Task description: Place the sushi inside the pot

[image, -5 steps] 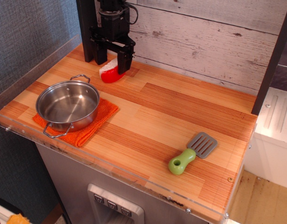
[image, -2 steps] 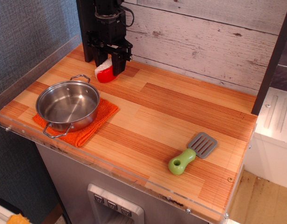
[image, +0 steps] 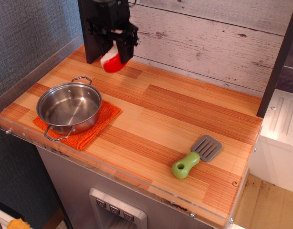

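The tabletop (image: 184, 114) is a broad slab of striped wood laminate, warm orange and pale bands running lengthwise, with a clear plastic lip along its front and left edges. Behind it stands a wall of whitewashed, weathered planks (image: 208, 38).

On the left part of the tabletop lies the orange knitted cloth (image: 96, 125), soft and ribbed, set at a slant. The pot (image: 69, 108) sits on it: shallow, round, polished steel with a mirror-bright inside and two thin wire loop handles, one toward the back, one toward the front.

Near the front right lies a spatula (image: 196, 156), its slotted grey blade flat and squarish, its stubby green handle rounded with a hole at the end.

At the back left, the black pincer (image: 117, 47) hangs above the wood, its two dark fingers pinching the sushi (image: 111, 62). That small rounded block shows glossy red below and white bumpy rice above, clear of the tabletop, behind and to the right of the pot, well apart from it.
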Robot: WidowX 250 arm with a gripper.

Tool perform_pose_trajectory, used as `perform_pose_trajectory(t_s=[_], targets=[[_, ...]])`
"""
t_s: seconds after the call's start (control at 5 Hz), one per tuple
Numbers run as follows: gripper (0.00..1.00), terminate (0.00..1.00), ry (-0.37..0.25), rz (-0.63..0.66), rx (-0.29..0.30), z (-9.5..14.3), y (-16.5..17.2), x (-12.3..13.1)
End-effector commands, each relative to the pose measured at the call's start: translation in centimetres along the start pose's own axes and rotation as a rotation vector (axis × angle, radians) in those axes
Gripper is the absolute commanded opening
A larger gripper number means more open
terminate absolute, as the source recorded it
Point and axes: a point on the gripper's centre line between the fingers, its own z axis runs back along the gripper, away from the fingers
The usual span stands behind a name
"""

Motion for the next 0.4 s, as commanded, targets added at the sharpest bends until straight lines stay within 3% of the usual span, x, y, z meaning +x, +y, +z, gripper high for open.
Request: perform_pose_trajectory(t_s=[0.0, 0.2], targets=[[0.00, 0.00, -0.043, 0.020, -0.002, 4.6, 1.1, -4.1], [0.00, 0.00, 0.047, 0.041, 0.033, 4.8, 2.2, -6.5]])
